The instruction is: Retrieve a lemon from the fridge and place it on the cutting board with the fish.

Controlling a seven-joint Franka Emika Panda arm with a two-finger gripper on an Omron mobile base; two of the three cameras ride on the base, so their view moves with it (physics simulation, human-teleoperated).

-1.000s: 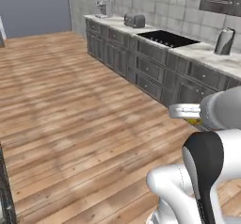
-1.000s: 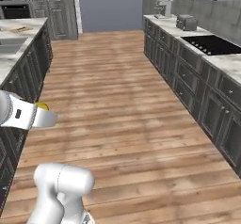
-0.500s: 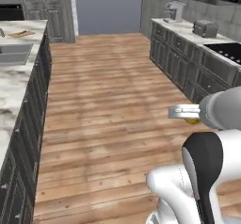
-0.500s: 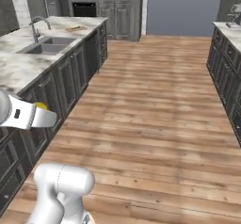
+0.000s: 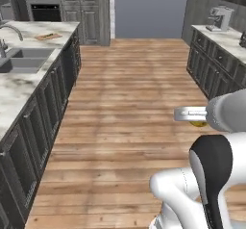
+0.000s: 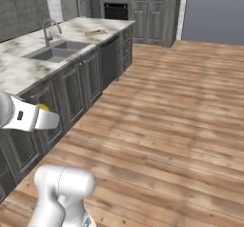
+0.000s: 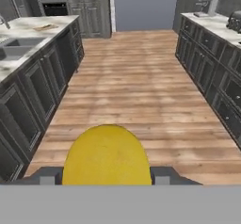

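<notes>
One lemon (image 7: 106, 156) is sitting large and yellow at the bottom centre of the hand view, pinched between the two fingers of the gripper (image 7: 106, 175), whose jaws are standing partly open around the fruit. In the left base view the lemon (image 5: 197, 123) is peeking out at centre right. The cutting board (image 6: 96, 32) is lying far off on the marble counter (image 6: 28, 68) at upper left, beyond the sink (image 6: 53, 50).
</notes>
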